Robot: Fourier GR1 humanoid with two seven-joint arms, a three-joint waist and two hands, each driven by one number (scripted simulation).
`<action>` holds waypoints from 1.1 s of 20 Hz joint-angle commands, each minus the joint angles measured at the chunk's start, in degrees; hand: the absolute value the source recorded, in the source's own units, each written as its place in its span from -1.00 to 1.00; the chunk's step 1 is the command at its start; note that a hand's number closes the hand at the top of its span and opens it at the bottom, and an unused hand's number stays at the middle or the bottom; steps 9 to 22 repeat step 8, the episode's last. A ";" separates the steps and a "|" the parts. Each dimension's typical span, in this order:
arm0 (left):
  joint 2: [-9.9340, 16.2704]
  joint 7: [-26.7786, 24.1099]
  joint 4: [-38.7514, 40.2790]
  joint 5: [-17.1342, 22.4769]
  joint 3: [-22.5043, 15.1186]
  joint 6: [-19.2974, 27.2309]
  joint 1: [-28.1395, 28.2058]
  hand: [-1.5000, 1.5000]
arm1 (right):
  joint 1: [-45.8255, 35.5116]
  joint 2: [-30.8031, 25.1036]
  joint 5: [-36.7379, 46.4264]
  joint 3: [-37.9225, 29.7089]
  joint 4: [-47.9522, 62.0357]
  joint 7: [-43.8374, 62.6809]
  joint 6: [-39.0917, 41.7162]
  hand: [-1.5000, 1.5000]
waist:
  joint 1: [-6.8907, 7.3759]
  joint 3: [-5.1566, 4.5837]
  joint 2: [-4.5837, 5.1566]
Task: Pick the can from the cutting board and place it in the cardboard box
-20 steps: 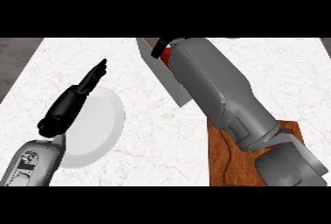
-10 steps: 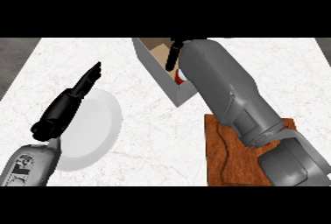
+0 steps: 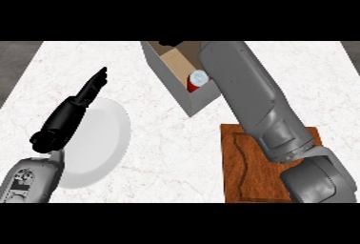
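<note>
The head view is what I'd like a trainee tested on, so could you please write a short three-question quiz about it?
1. True or false: the can is inside the cardboard box.
2. What lies under the left hand? A) a white plate B) a bowl C) a pan
3. Fill in: the brown cutting board sits on the counter below the right ____, with nothing standing on its visible part.

Key: 1 true; the can's red side and pale top show within the box walls. 2 A; the plate is there. 3 forearm; the right hand itself is mostly cut off by the top edge of the view.
</note>
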 commanded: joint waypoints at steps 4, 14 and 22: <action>0.02 -0.20 0.60 -0.31 0.69 0.16 -1.15 0.00 | 4.31 0.66 -9.77 -11.97 -4.97 -10.18 -14.15 -1.00 | -0.34 -0.16 -0.05; 0.59 0.60 -0.92 0.29 1.32 -0.72 0.64 0.00 | 11.29 -1.99 -13.58 -15.67 -5.11 -21.02 -12.60 -1.00 | -0.61 -0.16 -0.38; 0.59 0.60 -0.92 0.29 1.32 -0.72 0.64 0.00 | 11.29 -1.99 -13.58 -15.67 -5.11 -21.02 -12.60 -1.00 | -0.61 -0.16 -0.38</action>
